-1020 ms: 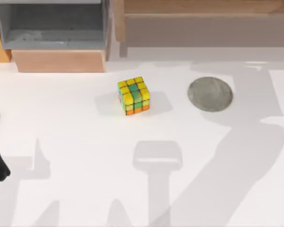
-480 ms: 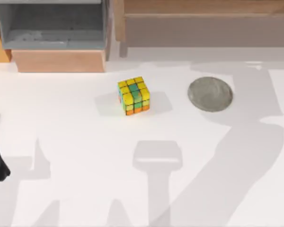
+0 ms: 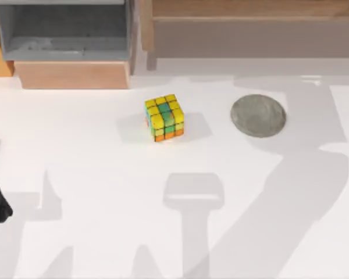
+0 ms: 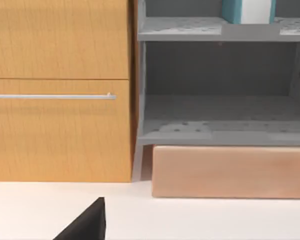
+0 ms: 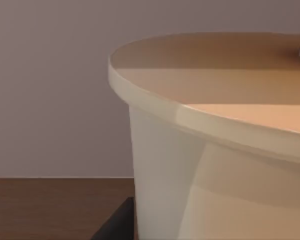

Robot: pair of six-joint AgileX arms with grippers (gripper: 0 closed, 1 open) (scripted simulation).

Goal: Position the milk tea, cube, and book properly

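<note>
The cube (image 3: 164,118) is sitting on the white counter (image 3: 93,163), left of a grey disc (image 3: 258,115). The milk tea (image 5: 215,150) is showing close up in the right wrist view. I cannot tell how open either end effector is.

Tabletop (image 3: 93,174): plain white surface, crossed by soft grey shadows.
Cube (image 3: 164,117): stands on the tabletop near its middle, yellow squares on top, green and orange on the side, black edges.
Grey disc (image 3: 258,115): lies flat on the tabletop to the right of the cube, apart from it and wider than it.
Wooden block (image 3: 72,74): rests at the far left of the tabletop, under the grey shelf unit (image 3: 64,32).
Wooden cabinet (image 4: 60,90): stands on the tabletop just beside the shelf unit, with a thin metal handle across it.
Upper shelf (image 4: 180,27): a teal and white thing stands on it; what it is I cannot tell.
</note>
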